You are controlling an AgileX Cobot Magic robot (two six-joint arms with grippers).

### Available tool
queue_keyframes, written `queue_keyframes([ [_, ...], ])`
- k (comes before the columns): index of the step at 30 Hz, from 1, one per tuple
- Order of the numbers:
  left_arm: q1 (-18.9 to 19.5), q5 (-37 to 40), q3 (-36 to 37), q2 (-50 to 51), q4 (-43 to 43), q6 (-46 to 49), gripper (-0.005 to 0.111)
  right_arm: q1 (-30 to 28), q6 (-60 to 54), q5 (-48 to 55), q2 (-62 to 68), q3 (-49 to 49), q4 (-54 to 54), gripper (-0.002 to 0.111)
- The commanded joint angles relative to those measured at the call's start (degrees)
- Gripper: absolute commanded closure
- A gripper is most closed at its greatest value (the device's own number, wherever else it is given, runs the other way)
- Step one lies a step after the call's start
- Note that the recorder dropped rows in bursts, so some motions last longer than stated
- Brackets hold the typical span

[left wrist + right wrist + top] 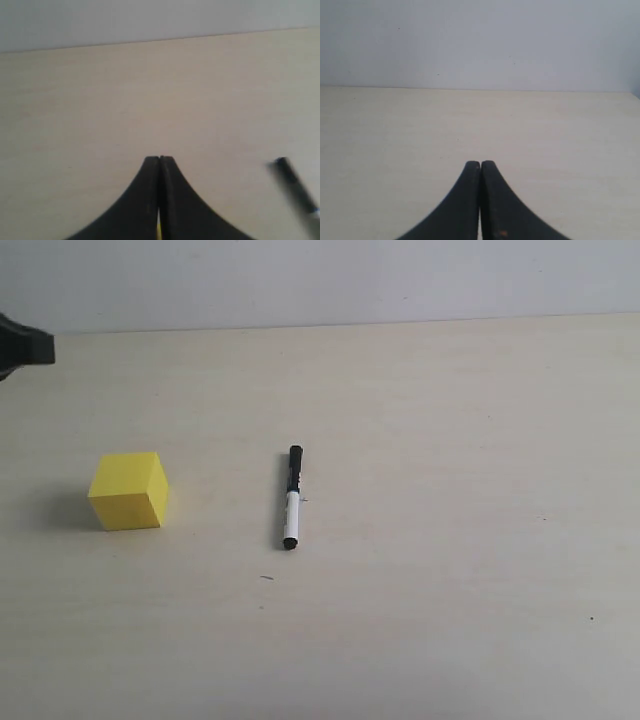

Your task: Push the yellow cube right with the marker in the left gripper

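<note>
The yellow cube (128, 490) rests on the table at the left. The marker (292, 497) lies flat on the table to the cube's right, black cap toward the back, held by nothing. Its cap end shows blurred in the left wrist view as the marker (295, 192). My left gripper (159, 159) is shut with nothing between its fingertips; a thin sliver of the yellow cube (158, 231) shows through the slit lower down. Only a black tip of the left gripper (25, 347) enters the exterior view at the far left edge. My right gripper (480, 163) is shut and empty above bare table.
The pale wooden table (450, 540) runs back to a grey-white wall (320, 280). A tiny dark speck (267, 578) lies in front of the marker.
</note>
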Motion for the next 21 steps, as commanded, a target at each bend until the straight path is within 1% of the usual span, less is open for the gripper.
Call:
queue_keyframes([
  [1,0.1,16.9,4.7,-2.1,-0.3,5.1,0.107,-0.2,0.1,-0.3,-0.3,0.3,0.1,0.108],
  [4,0.1,27.9,8.6,-3.2,-0.3,8.8,0.107,-0.2,0.1,-0.3,-0.3,0.3,0.1,0.108],
  [5,0.1,32.5,9.6,-3.6,-3.2,11.6,0.107,-0.2,0.1,-0.3,-0.3,0.3,0.1,0.108],
  [7,0.1,36.7,10.1,-4.1,-10.9,16.1,0.107,-0.2,0.1,-0.3,-0.3,0.3,0.1,0.108],
  [9,0.1,38.6,9.2,-4.3,-22.2,23.2,0.107,-0.2,0.1,-0.3,-0.3,0.3,0.1,0.108],
  [10,0.1,38.7,8.4,-4.3,-29.0,28.6,0.107,-0.2,0.1,-0.3,-0.3,0.3,0.1,0.108],
  [12,0.1,40.7,6.6,-4.3,-45.2,42.6,0.107,-0.2,0.1,-0.3,-0.3,0.3,0.1,0.108],
  [14,0.1,46.2,3.7,-3.8,-60.7,57.5,0.107,-0.2,0.1,-0.3,-0.3,0.3,0.1,0.108],
  [17,0.1,57.0,-2.1,-2.2,-74.1,71.3,0.107,-0.2,0.1,-0.3,-0.3,0.3,0.1,0.108],
  [18,0.1,60.0,-3.8,-1.8,-76.7,73.2,0.107,-0.2,0.1,-0.3,-0.3,0.3,0.1,0.108],
  [21,0.1,69.5,-9.2,-0.8,-87.0,74.6,0.107,-0.2,0.1,-0.3,-0.3,0.3,0.1,0.108],
])
